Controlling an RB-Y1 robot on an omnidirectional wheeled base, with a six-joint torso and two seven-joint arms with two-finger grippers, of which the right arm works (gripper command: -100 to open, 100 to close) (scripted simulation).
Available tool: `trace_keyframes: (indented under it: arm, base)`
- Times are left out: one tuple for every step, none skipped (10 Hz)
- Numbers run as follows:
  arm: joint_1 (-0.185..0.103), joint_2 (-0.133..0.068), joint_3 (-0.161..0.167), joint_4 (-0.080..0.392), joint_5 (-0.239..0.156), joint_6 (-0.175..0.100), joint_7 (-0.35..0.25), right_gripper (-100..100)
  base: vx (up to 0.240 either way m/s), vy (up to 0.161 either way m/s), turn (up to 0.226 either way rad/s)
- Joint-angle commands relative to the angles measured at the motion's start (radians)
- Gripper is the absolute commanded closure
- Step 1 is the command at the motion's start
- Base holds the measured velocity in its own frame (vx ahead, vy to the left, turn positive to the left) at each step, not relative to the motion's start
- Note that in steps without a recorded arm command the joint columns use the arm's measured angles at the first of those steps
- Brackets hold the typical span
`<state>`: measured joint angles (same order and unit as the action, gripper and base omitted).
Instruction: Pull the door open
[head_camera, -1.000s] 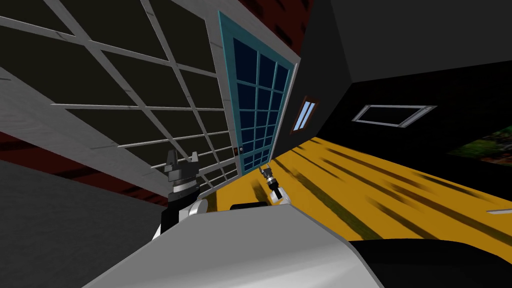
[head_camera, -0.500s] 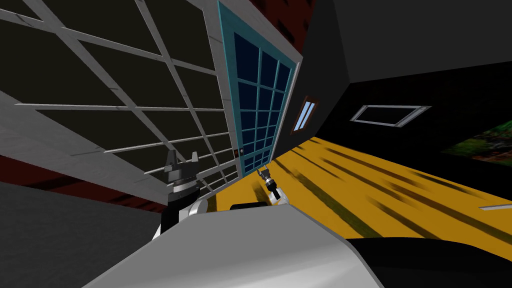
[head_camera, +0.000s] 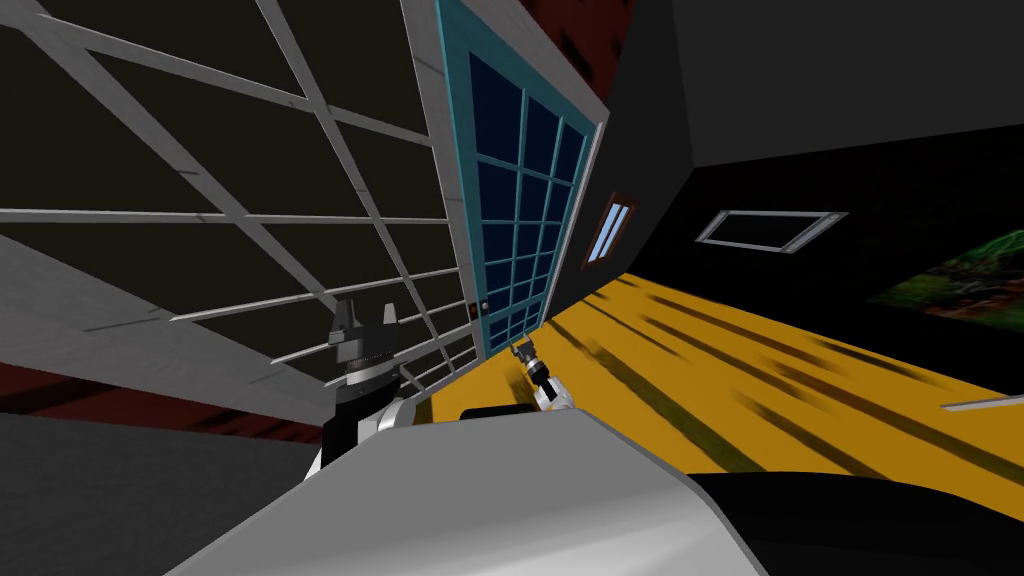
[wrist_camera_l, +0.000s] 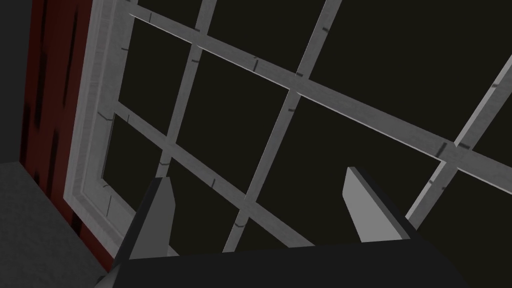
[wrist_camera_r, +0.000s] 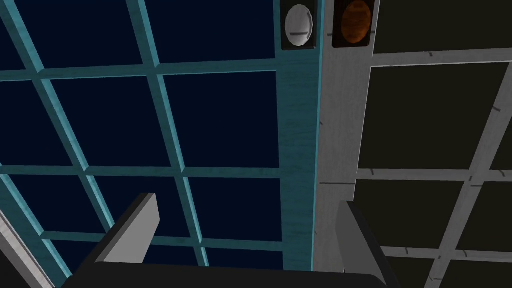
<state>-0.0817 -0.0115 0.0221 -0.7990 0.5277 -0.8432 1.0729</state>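
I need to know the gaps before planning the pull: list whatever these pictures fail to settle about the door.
Knob: right wrist view, face on near the top edge; its depth and shape are unclear. Head view: too small.
Orange disc on the grey frame: cut by the top edge; purpose unknown.
Gap from right gripper to teal door: neither view gives depth.

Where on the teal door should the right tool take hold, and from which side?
The round pale knob on its dark plate, at the teal door's edge beside the grey frame. Small and round, it suits a head-on approach to the door face, fingers either side; the open right tool is aimed further along that edge.
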Motion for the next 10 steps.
trace_keyframes:
  arm:
    - [-0.016,0.009,0.001,0.04,0.016,-0.012,0.026,-100]
    - [-0.029,0.018,0.002,0.075,0.031,-0.023,0.047,-100]
    - [-0.038,0.024,0.003,0.098,0.04,-0.03,0.061,-100]
    - [-0.038,0.024,0.003,0.098,0.04,-0.03,0.061,-100]
    - [-0.043,0.027,0.003,0.109,0.045,-0.034,0.068,-100]
    - [-0.047,0.03,0.004,0.121,0.05,-0.037,0.075,-100]
    - [-0.053,0.035,0.004,0.138,0.057,-0.042,0.086,-100]
    - [-0.06,0.04,0.005,0.154,0.063,-0.047,0.095,-100]
    - [-0.066,0.045,0.005,0.17,0.07,-0.052,0.105,-100]
    - [-0.069,0.048,0.006,0.178,0.073,-0.054,0.11,-100]
  base:
    - [0.106,0.073,-0.036]
    - [0.157,0.091,-0.071]
    - [0.169,0.101,-0.055]
    - [0.095,0.063,-0.019]
    - [0.055,0.026,-0.01]
    - [0.061,0.025,-0.02]
    - [0.09,0.045,-0.047]
    - [0.134,0.062,-0.045]
    - [0.14,0.068,-0.042]
    - [0.129,0.046,-0.026]
